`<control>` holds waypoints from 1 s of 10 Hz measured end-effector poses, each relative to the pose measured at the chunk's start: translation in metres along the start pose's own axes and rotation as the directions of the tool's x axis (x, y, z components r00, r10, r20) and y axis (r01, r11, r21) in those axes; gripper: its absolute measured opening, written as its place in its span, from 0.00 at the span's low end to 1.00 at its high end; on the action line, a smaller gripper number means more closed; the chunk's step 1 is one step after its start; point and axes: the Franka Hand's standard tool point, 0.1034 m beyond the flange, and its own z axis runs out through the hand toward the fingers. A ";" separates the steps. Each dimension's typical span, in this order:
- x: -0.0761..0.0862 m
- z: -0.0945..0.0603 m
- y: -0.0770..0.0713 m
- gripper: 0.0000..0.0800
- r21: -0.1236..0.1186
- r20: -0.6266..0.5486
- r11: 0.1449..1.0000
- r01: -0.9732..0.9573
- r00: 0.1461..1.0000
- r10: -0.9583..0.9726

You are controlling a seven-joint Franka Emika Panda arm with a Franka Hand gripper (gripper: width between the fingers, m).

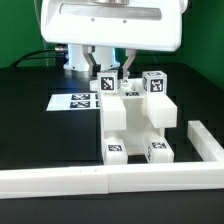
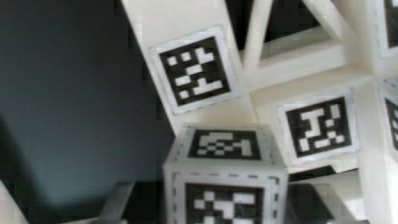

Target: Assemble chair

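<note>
White chair (image 1: 135, 118) partly assembled, standing on the black table (image 1: 35, 120) against the white border rail (image 1: 110, 179), marker board (image 1: 75, 101) just beside it, gripper (image 1: 106, 72) narrow, clamped on a tagged post (image 1: 107, 88) at the chair's rear

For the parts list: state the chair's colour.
Matte white chair with black-and-white square tags; exterior view.
</note>
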 end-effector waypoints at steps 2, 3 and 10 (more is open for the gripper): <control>0.000 0.000 -0.001 0.36 0.003 0.002 0.992 -0.129 0.992 0.129; -0.001 0.000 -0.001 0.36 0.008 0.004 0.983 -0.186 0.983 0.186; -0.002 0.001 -0.004 0.61 0.019 0.017 0.927 -0.374 0.927 0.374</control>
